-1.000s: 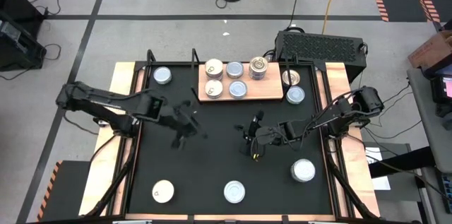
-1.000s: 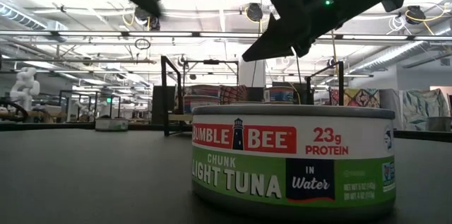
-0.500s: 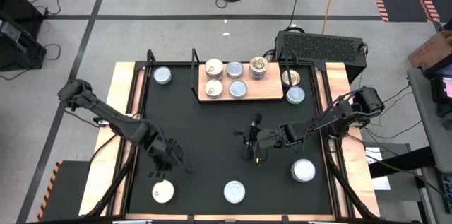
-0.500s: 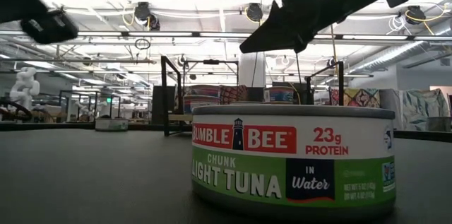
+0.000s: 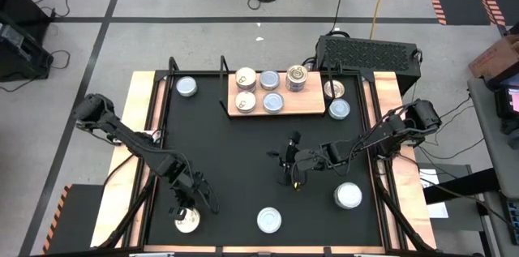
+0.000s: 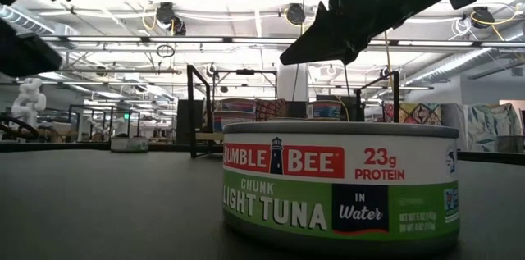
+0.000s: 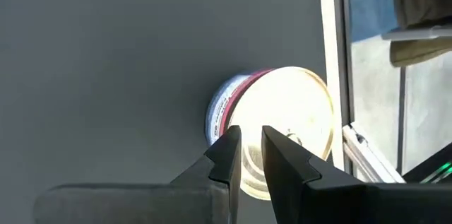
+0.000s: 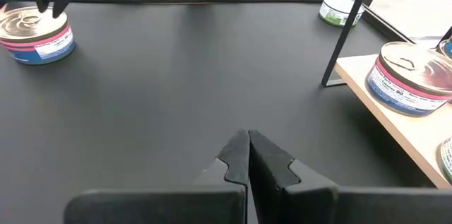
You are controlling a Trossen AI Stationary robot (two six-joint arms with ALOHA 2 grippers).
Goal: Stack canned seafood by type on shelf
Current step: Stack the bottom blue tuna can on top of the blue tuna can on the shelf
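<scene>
Overhead, the left arm is seen stretched from its base at the table's left edge diagonally toward the near-left corner, where the left gripper (image 5: pixel 185 205) is held just above a cream-topped tin (image 5: pixel 187 221); in the left wrist view its fingers (image 7: pixel 227 155) are set a narrow gap apart directly over that tin (image 7: pixel 282 121), and nothing is gripped between them. The tin is seen to lie close to the table's near edge and its left rail, so little room is left on those two sides, while the black tabletop (image 5: pixel 235 168) toward the middle is open. The right arm is reached in from the right edge toward the centre, and the right gripper (image 5: pixel 290 162) is held above bare tabletop with its fingers (image 8: pixel 240 150) pressed together and nothing between them. The shelf (image 5: pixel 312 111) is placed at the far side of the table, with five tins on its board, among them a goldish tin (image 5: pixel 298 78) raised above the others. Two more tins are seen just beyond the shelf's right end, one tin (image 5: pixel 186 87) sits near the far-left corner, a silver tin (image 5: pixel 269 220) stands at the middle of the near edge, and another silver tin (image 5: pixel 349 196) is near the right edge. A wide clear stretch is left between the shelf and the near tins.
</scene>
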